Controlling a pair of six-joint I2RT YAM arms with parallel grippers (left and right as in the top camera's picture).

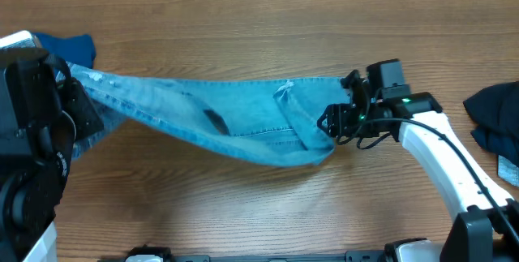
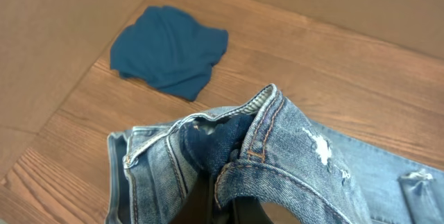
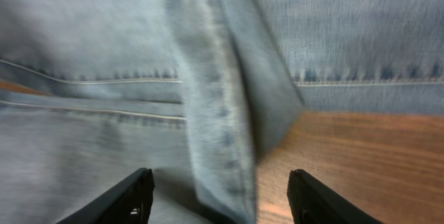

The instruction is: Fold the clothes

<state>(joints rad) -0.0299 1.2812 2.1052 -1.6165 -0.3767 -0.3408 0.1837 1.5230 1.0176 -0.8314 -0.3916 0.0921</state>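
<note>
Jeans (image 1: 219, 120) lie stretched across the middle of the bench (image 1: 243, 19), running from 9 o'clock to about 3 o'clock in the overhead view and sagging toward 6 o'clock along the lower edge.

Left fingers (image 1: 81, 112) are closed on the waistband (image 2: 257, 109), which stands bunched and raised above them in the left wrist view.

Right fingers (image 3: 132, 197) stand apart at the 3 o'clock end. A folded denim edge hangs between them, but neither finger pinches it.

A royal-blue garment (image 2: 170, 52) sits crumpled near 10 o'clock and a dark navy garment (image 1: 495, 120) at the 3 o'clock edge. Both lie apart from the jeans and are unfolded.

Assessment: the step in hand appears to be spreading the jeans flat, with no fold yet made. The next move likely calls for the right fingers to take a clean hold of the leg end. The cloth there is doubled over and could be caught in uneven layers. The left hold should keep the waistband anchored meanwhile.
</note>
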